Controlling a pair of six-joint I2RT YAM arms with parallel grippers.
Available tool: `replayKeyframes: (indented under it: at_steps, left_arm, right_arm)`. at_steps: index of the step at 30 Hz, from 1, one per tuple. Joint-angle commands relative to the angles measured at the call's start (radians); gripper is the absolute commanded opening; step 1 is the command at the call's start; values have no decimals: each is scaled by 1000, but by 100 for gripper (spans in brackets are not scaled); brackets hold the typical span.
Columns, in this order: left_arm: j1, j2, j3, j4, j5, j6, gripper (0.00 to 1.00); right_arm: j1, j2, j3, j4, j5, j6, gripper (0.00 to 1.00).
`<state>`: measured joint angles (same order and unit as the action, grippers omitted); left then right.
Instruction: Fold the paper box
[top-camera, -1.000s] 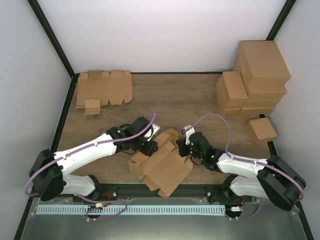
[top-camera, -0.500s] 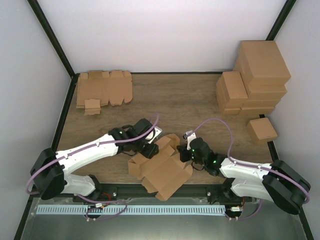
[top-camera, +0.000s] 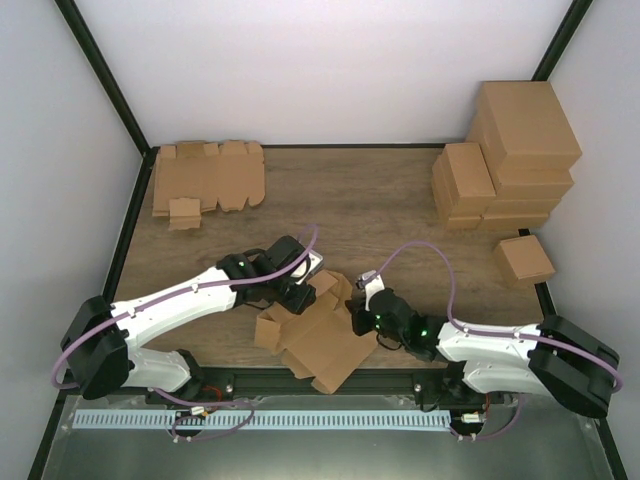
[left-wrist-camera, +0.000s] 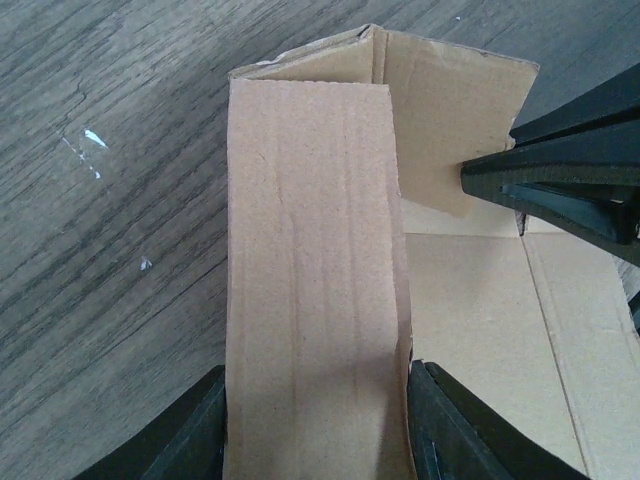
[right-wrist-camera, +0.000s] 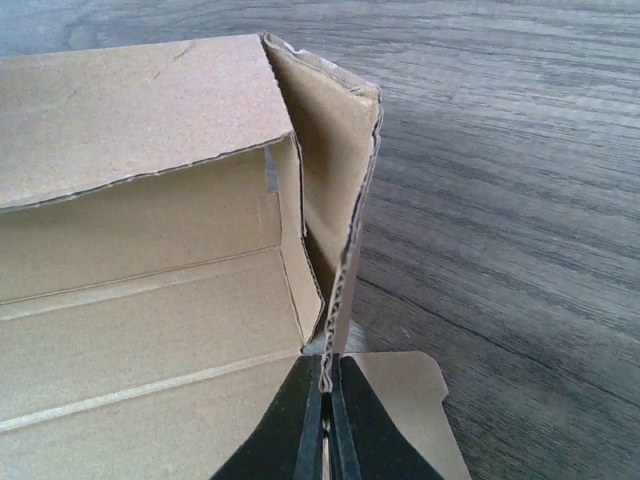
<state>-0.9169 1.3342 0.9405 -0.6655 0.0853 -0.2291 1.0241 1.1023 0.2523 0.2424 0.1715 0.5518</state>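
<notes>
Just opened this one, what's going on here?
Both arms are working on one paper box near the front edge of the table. The left hand holds a raised panel between its fingers; the right hand pinches a thin side flap by its edge. The box is only partly formed, flaps loose. Flat blanks lie far left, folded boxes stacked far right.

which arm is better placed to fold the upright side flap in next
Right: the right gripper is pinched on the paper box at its upright side flap, so it can probably swing that inward; the left gripper only flanks a wide panel.
</notes>
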Motion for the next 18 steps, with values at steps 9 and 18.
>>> replayKeyframes:
  at_steps: [9,18]
  left_arm:
    - [-4,13,-7,81,80,12,47]
    - [-30,25,32,9,60,86,47]
  right_arm:
    - [30,48,7,82,-69,-12,2]
    - [29,46,-2,108,-88,-15,12]
